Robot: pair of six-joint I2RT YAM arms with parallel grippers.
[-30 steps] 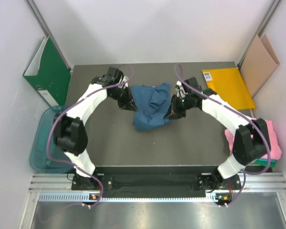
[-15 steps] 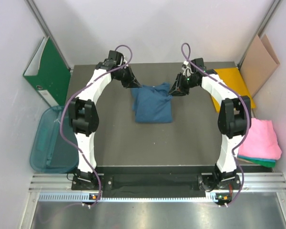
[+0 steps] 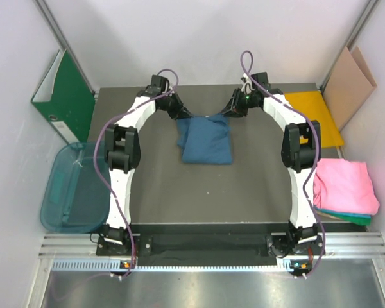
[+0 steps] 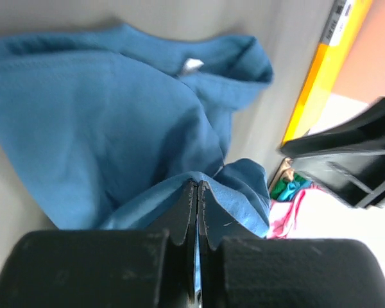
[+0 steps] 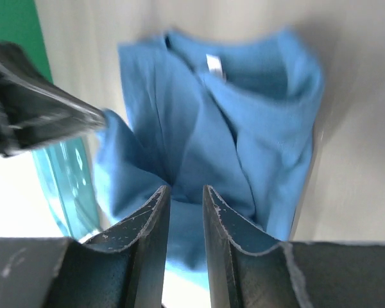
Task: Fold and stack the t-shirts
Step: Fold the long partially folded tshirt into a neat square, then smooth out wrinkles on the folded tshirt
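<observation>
The dark blue t-shirt [image 3: 205, 138] lies folded into a rough rectangle at the far middle of the table. My left gripper [image 3: 179, 115] is at its far left corner, shut on a fold of the blue cloth [image 4: 102, 109], which is pinched between both jaws of the left gripper [image 4: 197, 186]. My right gripper [image 3: 234, 110] hovers at the far right corner. In the right wrist view the right gripper [image 5: 185, 189] is open by a narrow gap, with the blue shirt [image 5: 244, 128] beyond it and nothing pinched. A pink t-shirt [image 3: 346, 186] lies folded on a teal-green one [image 3: 346, 218] at the right edge.
A green binder [image 3: 67, 96] leans on the left wall above a teal plastic bin [image 3: 70, 192]. A yellow envelope [image 3: 311, 115] lies at the table's far right, with a brown cardboard sheet [image 3: 350, 83] leaning behind it.
Both arms swung out toward the far edge, drawing the crumpled blue shirt into a flat rectangle. My right gripper opened and let go of its corner; the left stays shut on the cloth.
</observation>
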